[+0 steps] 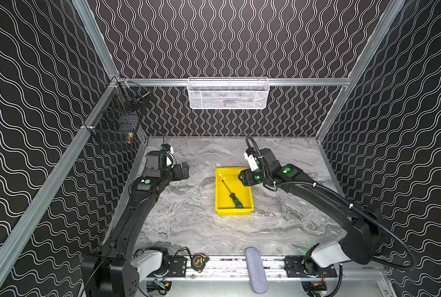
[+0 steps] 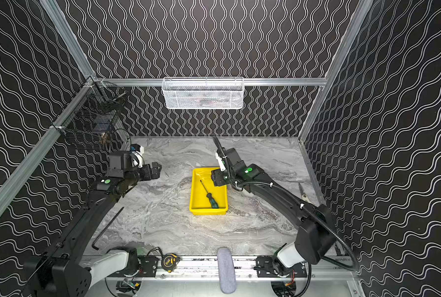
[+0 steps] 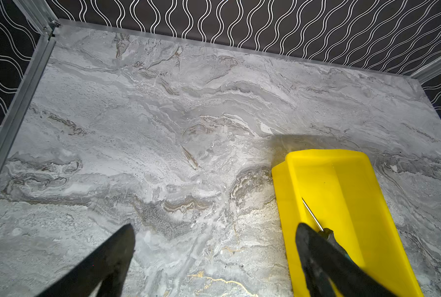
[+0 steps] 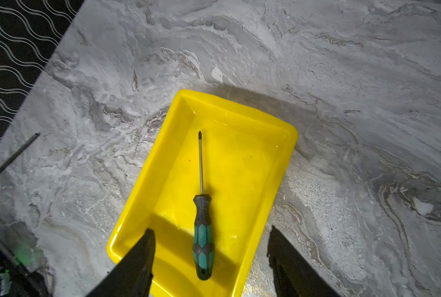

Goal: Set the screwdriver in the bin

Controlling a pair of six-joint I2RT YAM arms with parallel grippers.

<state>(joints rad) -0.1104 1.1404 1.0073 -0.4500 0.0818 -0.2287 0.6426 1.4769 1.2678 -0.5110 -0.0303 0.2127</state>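
Screwdriver (image 4: 202,231) lies flat inside the bin (image 4: 289,133), below and between the spread fingers of my right gripper (image 4: 211,246), which grips nothing; I judge the job done. My left gripper (image 3: 214,231) stands open, off to the side.

You are looking at a bright yellow, glossy bin (image 4: 263,164) that is holding a screwdriver (image 4: 202,231) whose handle is showing teal-green patches on black, with a thin silver metal shaft. The table (image 1: 188,218) is showing grey marble swirls with pale and brownish veins, while the walls (image 1: 227,38) are wearing white wavy lines on black. A white mesh basket (image 1: 228,93) and a black wire basket (image 1: 116,128) are hanging above, and a black-and-yellow tape measure (image 1: 199,262) and a grey pouch (image 1: 256,270) are sitting at the near edge.
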